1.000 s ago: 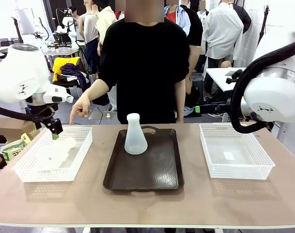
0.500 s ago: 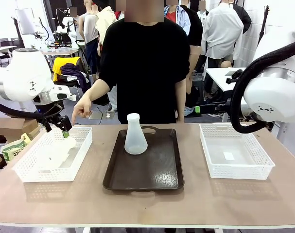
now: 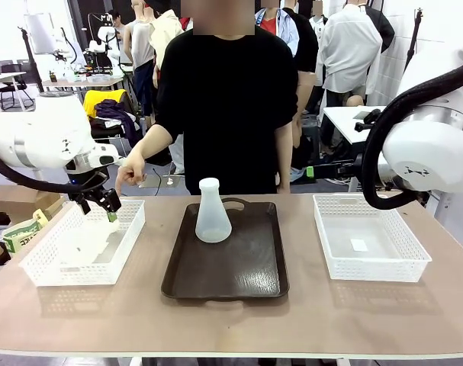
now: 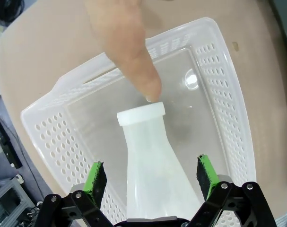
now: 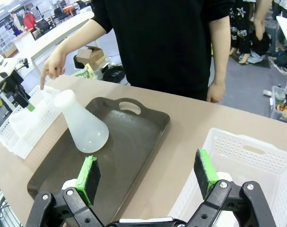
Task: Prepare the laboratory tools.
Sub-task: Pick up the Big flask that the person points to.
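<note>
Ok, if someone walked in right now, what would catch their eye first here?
A translucent flask standing upright on the dark brown tray in the middle draws the eye first. At the robot's left, the person's hand points down into a white mesh basket, where a second flask lies on its side with the open left gripper hovering over it.

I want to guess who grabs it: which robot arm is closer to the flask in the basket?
Left. Its fingers hang over the conical flask; the right arm's fingers hover far off, by the other basket.
</note>
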Controlling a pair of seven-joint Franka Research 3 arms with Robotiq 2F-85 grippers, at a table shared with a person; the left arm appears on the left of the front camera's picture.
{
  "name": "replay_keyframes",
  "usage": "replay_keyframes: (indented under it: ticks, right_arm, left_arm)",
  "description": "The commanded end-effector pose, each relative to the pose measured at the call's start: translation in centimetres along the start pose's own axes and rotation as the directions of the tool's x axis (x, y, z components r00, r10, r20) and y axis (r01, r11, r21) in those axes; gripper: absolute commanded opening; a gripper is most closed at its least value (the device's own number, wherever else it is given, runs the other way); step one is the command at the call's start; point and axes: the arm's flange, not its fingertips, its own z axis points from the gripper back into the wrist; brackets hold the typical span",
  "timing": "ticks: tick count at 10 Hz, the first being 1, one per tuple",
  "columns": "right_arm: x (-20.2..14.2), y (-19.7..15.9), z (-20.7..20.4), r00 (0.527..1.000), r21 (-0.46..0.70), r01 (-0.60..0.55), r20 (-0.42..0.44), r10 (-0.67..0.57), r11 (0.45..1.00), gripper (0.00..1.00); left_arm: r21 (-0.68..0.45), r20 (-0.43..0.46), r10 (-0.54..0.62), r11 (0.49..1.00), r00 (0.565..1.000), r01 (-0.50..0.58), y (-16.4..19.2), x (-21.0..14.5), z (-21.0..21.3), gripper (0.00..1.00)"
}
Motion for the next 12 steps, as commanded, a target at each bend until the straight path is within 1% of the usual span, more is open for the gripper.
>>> replay_keyframes:
  ticks: [1, 3, 5, 7, 8, 9, 12]
  right_arm:
    - [0.6, -0.1, 0.0, 1.0, -0.002, 0.004, -0.02, -0.004, 1.0, 1.0]
    - [0.6, -0.1, 0.0, 1.0, -0.002, 0.004, -0.02, -0.004, 1.0, 1.0]
    - [0.6, -0.1, 0.0, 1.0, -0.002, 0.004, -0.02, -0.004, 1.0, 1.0]
    - [0.6, -0.1, 0.0, 1.0, -0.002, 0.004, -0.02, -0.004, 1.0, 1.0]
    - [0.6, -0.1, 0.0, 1.0, -0.002, 0.004, -0.02, -0.004, 1.0, 1.0]
    - [0.6, -0.1, 0.0, 1.0, -0.002, 0.004, -0.02, -0.004, 1.0, 1.0]
    - [0.6, -0.1, 0.0, 1.0, -0.002, 0.004, -0.02, -0.004, 1.0, 1.0]
  left_arm:
    - [-0.001, -0.005, 0.023, 1.0, 1.0, -0.023, 0.4, 1.4, -0.8, 1.0]
    - [-0.021, -0.031, 0.031, 0.999, 0.999, -0.032, 0.7, 1.9, -2.3, 1.0]
    - [-0.017, -0.046, 0.042, 0.999, 0.998, -0.043, 0.8, 2.3, -3.3, 1.0]
    - [-0.02, -0.043, 0.036, 0.999, 0.998, -0.037, 0.7, 2.6, -3.9, 1.0]
    - [-0.013, -0.031, 0.033, 0.999, 0.999, -0.034, 0.8, 2.7, -4.3, 0.98]
    - [-0.017, -0.034, 0.031, 0.999, 0.999, -0.031, 0.9, 2.7, -4.5, 0.81]
    - [-0.022, -0.051, 0.043, 0.999, 0.998, -0.044, 0.9, 2.7, -5.0, 0.23]
